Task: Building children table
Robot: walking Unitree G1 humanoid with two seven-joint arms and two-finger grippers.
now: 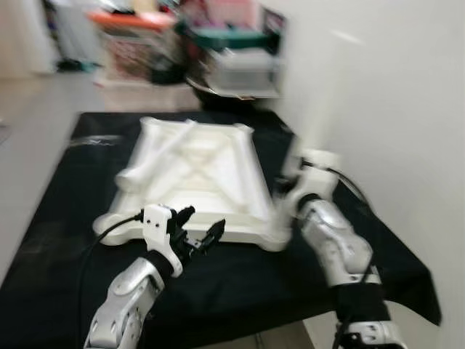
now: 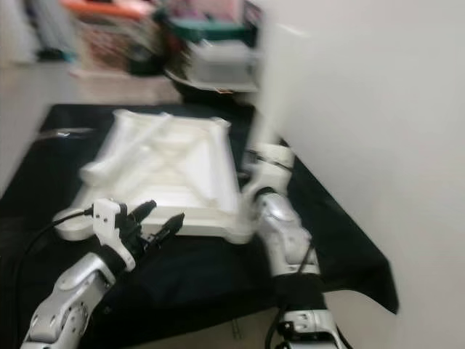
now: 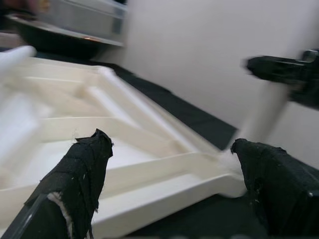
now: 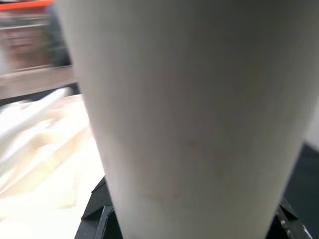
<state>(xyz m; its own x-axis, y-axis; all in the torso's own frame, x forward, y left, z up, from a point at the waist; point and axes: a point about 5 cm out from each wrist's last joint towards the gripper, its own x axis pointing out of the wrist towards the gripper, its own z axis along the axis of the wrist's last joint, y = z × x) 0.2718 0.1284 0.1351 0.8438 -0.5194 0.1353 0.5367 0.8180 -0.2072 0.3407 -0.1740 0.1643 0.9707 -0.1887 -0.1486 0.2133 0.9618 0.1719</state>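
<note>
A white plastic children's tabletop (image 1: 196, 174) is lying upside down on a black cloth (image 1: 65, 218) that is covering a low counter, its ribbed underside facing up and its rounded corner sockets showing at the near edge. A loose white table leg (image 1: 156, 156) is lying diagonally across the underside, running from the far middle toward the near left corner. The left end effector (image 1: 196, 229) is hovering just over the near edge of the tabletop, close to the middle of that edge, with its 2 black fingers (image 3: 82, 169) spread apart and nothing between them; the left wrist view is looking between those fingers onto the tabletop's ribs and its near right corner (image 3: 227, 174). The right end effector (image 1: 294, 178) is sitting at the near right corner of the tabletop, beside the white wall (image 1: 385, 109), and it is pinching a second white leg (image 4: 189, 114), which is standing roughly upright over that corner; in the left wrist view this leg (image 3: 266, 112) is appearing as a blurred pale bar rising from the corner toward the dark end effector (image 3: 286, 74). Whether the leg's lower end is seated in the socket cannot be told through the blur. Beyond the far end of the counter, blurred bins and boxes (image 1: 232, 65) are standing on the floor, among them a grey lidded container and something with an orange top (image 1: 131, 20)
</note>
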